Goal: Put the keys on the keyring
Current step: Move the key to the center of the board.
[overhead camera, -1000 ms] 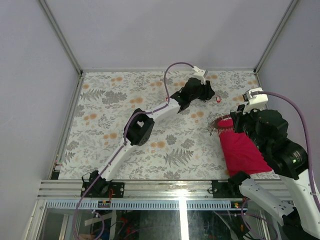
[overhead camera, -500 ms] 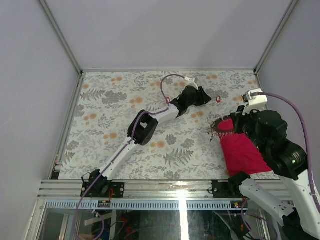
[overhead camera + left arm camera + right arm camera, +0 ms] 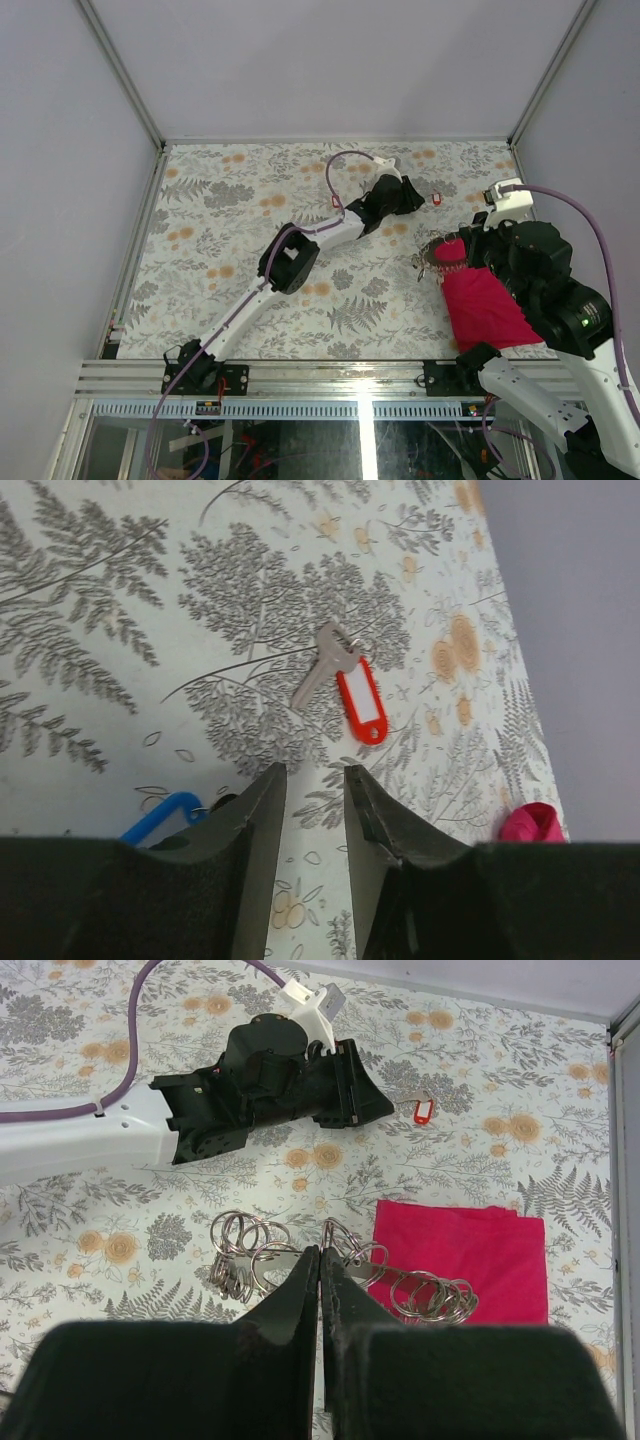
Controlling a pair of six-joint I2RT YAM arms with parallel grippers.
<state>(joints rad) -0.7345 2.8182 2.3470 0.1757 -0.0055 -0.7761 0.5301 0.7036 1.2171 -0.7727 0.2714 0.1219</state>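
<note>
No writing, brand, number or sign was legible in any view, the red key tag (image 3: 362, 702) showed a plain white insert without lettering, the floral table cover (image 3: 200, 240) bore only printed leaves and flowers

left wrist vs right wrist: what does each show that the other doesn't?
Only left wrist: a blue tag beside the left gripper, whose fingers stand slightly apart, and a close view of the metal key joined to the red tag.
Only right wrist: the keyring, pinched by the shut right gripper and held in the air, partly in front of the cloth; also the left arm from outside.
Both: red tag, cloth (only a corner of it in left wrist), floral table.
</note>
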